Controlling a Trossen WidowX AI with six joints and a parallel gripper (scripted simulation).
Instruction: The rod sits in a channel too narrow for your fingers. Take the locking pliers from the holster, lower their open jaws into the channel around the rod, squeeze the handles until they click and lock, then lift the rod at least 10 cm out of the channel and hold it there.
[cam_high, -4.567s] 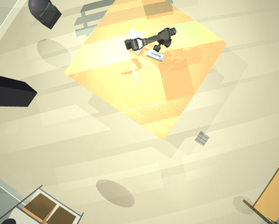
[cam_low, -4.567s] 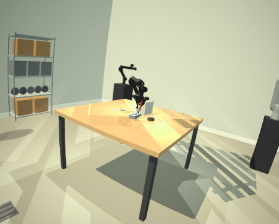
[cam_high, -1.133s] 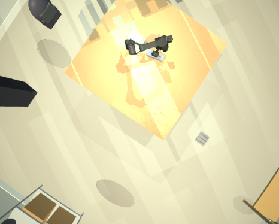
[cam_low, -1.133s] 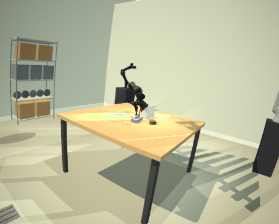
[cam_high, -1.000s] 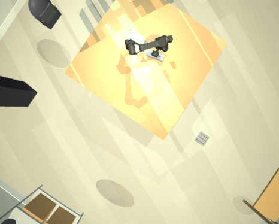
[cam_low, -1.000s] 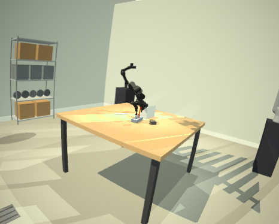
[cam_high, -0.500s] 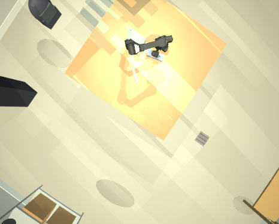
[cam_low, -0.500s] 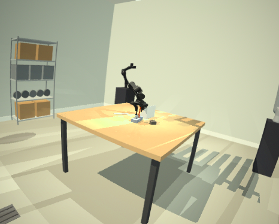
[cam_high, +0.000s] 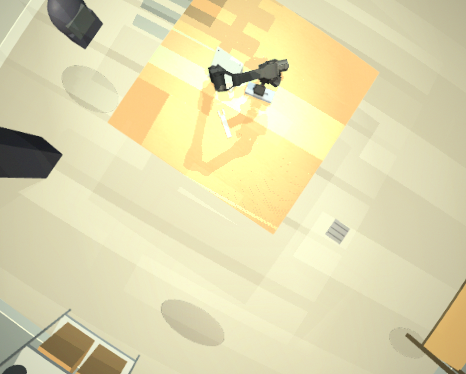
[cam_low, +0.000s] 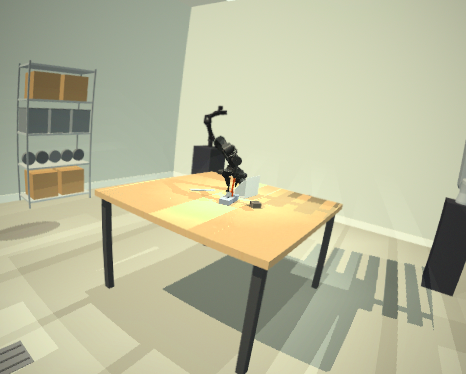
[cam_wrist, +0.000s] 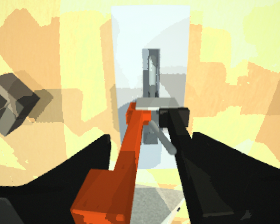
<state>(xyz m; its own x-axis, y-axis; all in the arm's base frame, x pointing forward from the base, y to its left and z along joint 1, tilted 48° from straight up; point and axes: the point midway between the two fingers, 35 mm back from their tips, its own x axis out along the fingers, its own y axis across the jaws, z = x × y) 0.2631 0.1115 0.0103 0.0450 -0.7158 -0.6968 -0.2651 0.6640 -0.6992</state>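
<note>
Slim grey rod (cam_wrist: 153, 70) lies in the narrow channel of a pale rectangular block (cam_high: 270, 97) (cam_low: 228, 201) (cam_wrist: 150, 30). Above it, my jaws grasp orange-and-black locking pliers (cam_low: 233, 186) (cam_wrist: 131, 150), handles apart. Small dark block (cam_low: 255, 204) (cam_wrist: 15, 102) nearby on the tan tabletop (cam_high: 300, 150) (cam_low: 200, 220).

Black arm (cam_low: 227, 150) bent down over wooden table (cam_low: 215, 220), above pale block (cam_low: 228, 200); small dark block (cam_low: 255, 204) just beside it; upright pale panel (cam_low: 251, 186) behind. Metal shelf (cam_low: 93, 120) at left by wall, boxes (cam_low: 46, 86) on top and bottom tiers.
</note>
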